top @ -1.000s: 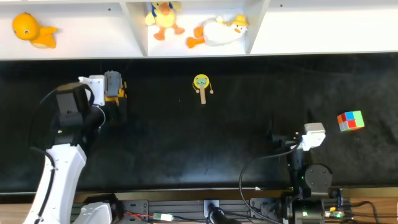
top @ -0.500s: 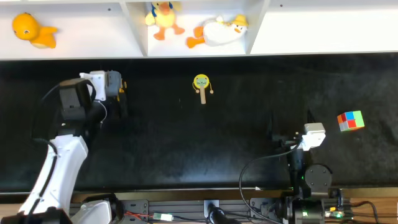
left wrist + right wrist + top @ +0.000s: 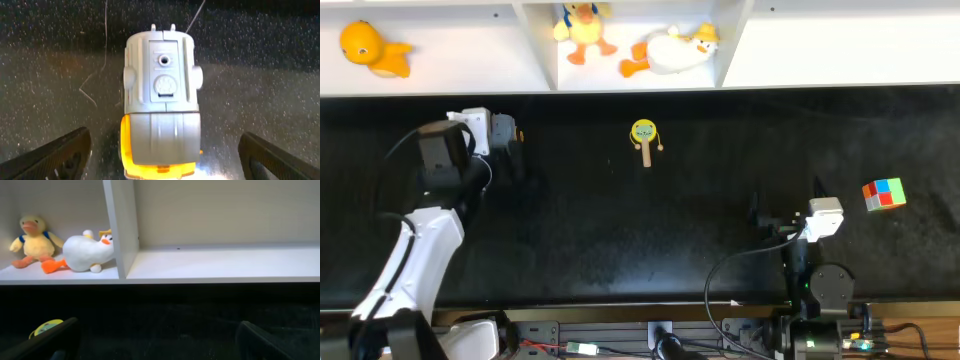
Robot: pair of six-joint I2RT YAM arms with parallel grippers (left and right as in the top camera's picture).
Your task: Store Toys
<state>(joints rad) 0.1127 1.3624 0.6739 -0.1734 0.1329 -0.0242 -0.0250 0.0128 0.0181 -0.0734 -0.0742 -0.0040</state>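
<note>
Left: your left gripper [image 3: 163, 142] stands released, fingers [image 3: 65, 152] straddling the grey-and-yellow toy [image 3: 161, 100] on the table [image 3: 620, 230] without touching, likely lined up for a grasp | Centre: rattle [image 3: 644, 135] lies loose | Right: your right gripper [image 3: 157, 325] released, facing the shelf [image 3: 225, 265]; cube [image 3: 883, 194] nearby

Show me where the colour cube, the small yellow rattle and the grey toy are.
colour cube [image 3: 884, 194], top view, its top face.
yellow rattle [image 3: 643, 130], top view, its round head.
grey toy [image 3: 162, 85], left wrist view, its grey body.
</note>
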